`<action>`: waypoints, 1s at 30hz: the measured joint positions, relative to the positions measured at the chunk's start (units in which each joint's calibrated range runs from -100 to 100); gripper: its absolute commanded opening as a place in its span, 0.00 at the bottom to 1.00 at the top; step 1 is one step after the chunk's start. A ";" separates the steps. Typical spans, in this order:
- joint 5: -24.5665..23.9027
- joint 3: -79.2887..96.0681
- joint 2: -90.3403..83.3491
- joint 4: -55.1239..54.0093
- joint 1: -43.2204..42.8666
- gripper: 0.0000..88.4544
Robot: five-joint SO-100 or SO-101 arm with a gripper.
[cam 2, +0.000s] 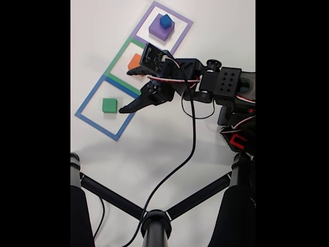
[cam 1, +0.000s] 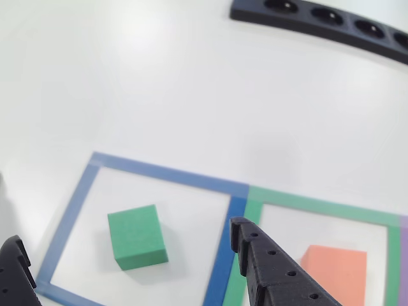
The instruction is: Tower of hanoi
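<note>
Hovering above the table, the gripper is seen in the fixed view with its jaws spread wide and nothing held between them. One fingertip points toward the blue-taped square, the other sits over the edge of the green-taped square. In the other view the two black fingers enter from the bottom edge (one at the far left corner, one right of centre), well apart, with the green cube seen between them but not touched.

The green cube is placed flat inside the blue-taped square, slightly left of its centre in the other view. An orange block is located in the green-taped square, next door to the right in that view; in the fixed view it is partly covered by the gripper body. Further along the row, a purple block with a small blue cube stacked on top is found inside the purple-taped square.

The arm is stretched in from the right of the fixed view, with a black cable trailing down from it. A black power strip is laid across the top right of the other view. Black stand legs are seen at the bottom of the fixed view.
</note>
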 measured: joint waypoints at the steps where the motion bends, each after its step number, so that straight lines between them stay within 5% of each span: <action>1: 0.00 0.96 1.44 -2.81 -0.33 0.44; 30: 0.00 -2.18 57.58 -61.08 -2.05 0.43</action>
